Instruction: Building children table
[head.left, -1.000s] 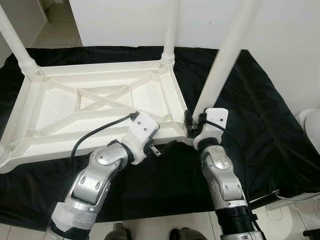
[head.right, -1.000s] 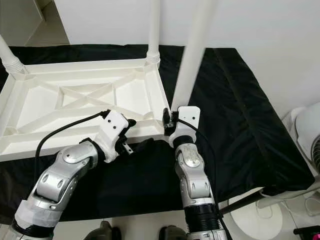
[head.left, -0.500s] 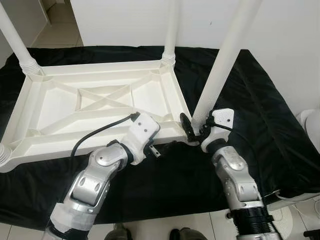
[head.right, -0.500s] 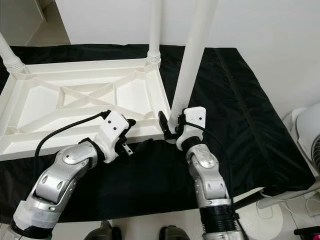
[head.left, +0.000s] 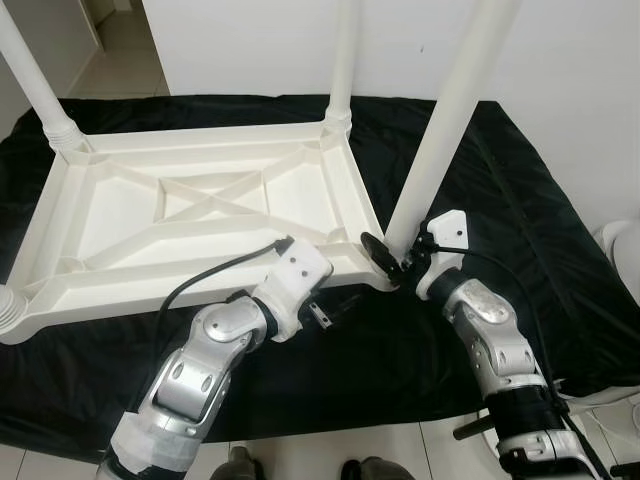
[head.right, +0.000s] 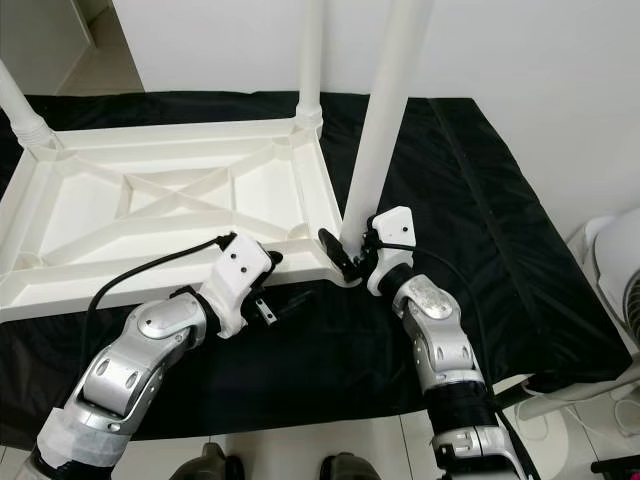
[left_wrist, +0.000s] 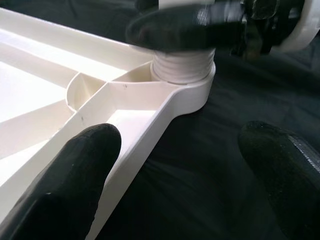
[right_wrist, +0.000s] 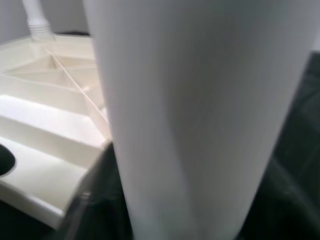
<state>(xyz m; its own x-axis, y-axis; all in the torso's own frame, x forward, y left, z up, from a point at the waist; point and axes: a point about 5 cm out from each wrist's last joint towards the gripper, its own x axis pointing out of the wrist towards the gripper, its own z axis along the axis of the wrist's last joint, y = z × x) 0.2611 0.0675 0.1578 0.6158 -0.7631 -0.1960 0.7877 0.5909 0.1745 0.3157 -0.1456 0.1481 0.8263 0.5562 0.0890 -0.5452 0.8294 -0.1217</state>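
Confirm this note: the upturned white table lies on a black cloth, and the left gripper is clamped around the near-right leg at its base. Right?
Not quite: the right gripper is the one around that leg, as the left eye view shows. The left gripper hovers open over the black cloth beside the table.

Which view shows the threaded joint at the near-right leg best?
Left wrist view: the ribbed collar sits seated in the tabletop corner socket, a right gripper finger across it. Eye views show the joint small, partly hidden. Right wrist view shows just the leg shaft.

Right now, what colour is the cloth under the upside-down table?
The cloth is black, plain with no pattern; the left eye view shows it best.
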